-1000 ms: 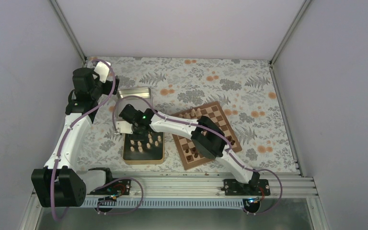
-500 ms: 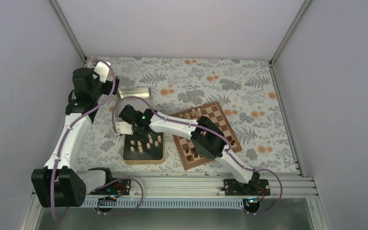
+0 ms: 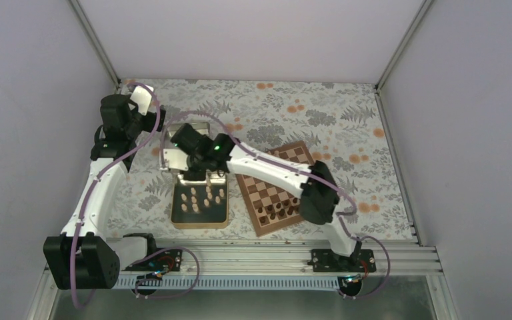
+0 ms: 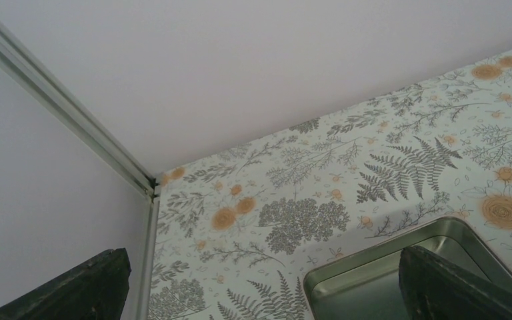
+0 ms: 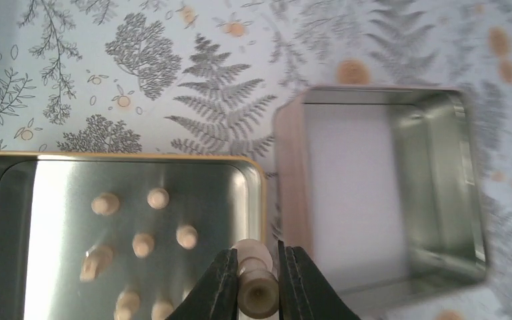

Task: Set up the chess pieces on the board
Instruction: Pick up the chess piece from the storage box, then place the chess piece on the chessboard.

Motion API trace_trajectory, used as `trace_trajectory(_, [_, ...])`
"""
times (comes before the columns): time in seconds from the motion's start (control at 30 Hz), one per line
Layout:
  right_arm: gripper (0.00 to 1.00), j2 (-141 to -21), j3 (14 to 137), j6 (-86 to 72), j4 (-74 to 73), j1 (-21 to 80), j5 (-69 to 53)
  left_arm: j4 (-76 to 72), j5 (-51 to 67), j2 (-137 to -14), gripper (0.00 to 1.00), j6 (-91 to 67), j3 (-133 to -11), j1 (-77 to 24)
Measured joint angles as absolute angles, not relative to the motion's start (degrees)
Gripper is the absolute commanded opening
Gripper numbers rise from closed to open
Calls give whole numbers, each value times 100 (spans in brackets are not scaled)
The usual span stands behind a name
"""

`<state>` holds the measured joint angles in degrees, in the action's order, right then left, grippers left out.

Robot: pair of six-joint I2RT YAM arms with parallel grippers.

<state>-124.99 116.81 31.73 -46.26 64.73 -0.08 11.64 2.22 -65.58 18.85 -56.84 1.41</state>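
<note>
1. Now the right pincer [image 5: 258, 257] is clenched on one small pale beige wooden chess piece [image 5: 257, 293], whose turned body shows squeezed between the two dark fingers [image 5: 223, 287] in the right wrist view.
2. A second ago that pincer hung low over the gold-rimmed metal tin [image 3: 175, 212] with its jaws wider apart. Since then they have closed, and the arm has risen and swung toward the tin's far edge (the overhead view shows the wrist above that edge).
3. So the piece is out of the tin and carried in the air. It is near where the gold-rimmed tin meets the empty square silver tin [image 5: 470, 200] just beyond it.
4. Roughly ten other pale beige chessmen [image 3: 200, 199] stand in the gold-rimmed tin, waiting their turn.
5. To the right of that tin, the square wooden chessboard with light and dark brown checks [image 3: 273, 190] lies at a tilt on the floral-patterned tabletop [image 3: 347, 120]. Small dark brown chessmen [image 3: 277, 210] stand along its near rows.
6. Meanwhile the left pincer [image 4: 263, 267] is released, its fingers wide apart with nothing between them. It hangs over the far left corner of the tabletop, above a corner of the silver tin.
7. By my judgement the pick has succeeded and the carry to the board comes next. The piece belongs on a free square of the board's far rows, and with so many pieces unplaced, much of the task remains.
</note>
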Motion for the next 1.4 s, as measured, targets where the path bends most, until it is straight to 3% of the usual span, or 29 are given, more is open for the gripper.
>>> trace_trajectory(0.23, [14, -11312, 10853, 3159, -4600, 5712, 8, 1164, 220, -6549, 100, 1885, -5684, 150])
trace_trajectory(0.5, [14, -11061, 9515, 3251, -4552, 4644, 73, 1164, 222, -6549, 100, 1885, -5684, 150])
trace_trajectory(1.4, [15, -11655, 9124, 3492, -4591, 4598, -209, 1164, 224, -6549, 100, 1885, -5684, 150])
